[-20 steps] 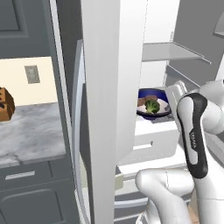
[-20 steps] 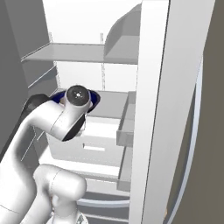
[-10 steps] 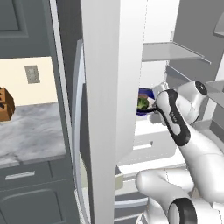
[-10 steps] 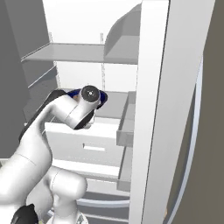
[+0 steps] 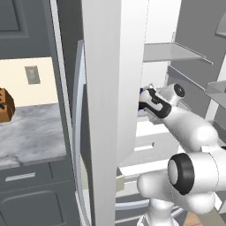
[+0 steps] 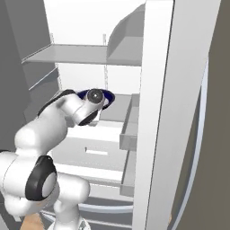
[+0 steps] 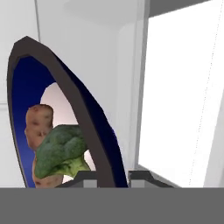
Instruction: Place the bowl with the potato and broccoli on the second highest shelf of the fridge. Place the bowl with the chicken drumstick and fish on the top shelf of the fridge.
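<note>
The bowl with the potato and broccoli (image 7: 99,131) is dark blue with a white inside, and it appears edge-on in the hand view. The brown potato (image 7: 38,124) and green broccoli (image 7: 59,151) lie inside it. My gripper (image 7: 113,178) is shut on the bowl's rim, one fingertip on each side. In the right base view the bowl (image 6: 107,95) peeks out behind my wrist, inside the fridge, just above the white drawers (image 6: 96,148). A grey, see-through shelf panel (image 6: 76,55) lies well above it; I cannot tell which shelf this is. The bowl with the chicken drumstick and fish is out of view.
The open fridge door (image 5: 114,88) stands close on the arm's left and hides most of the bowl in the left base view. Door bins (image 6: 130,130) jut out on the right. A marble counter (image 5: 31,132) with a brown object (image 5: 4,105) lies left of the fridge.
The arm has stretched deeper into the fridge, carrying the bowl inward. In the left base view the bowl has slid behind the door's edge.
</note>
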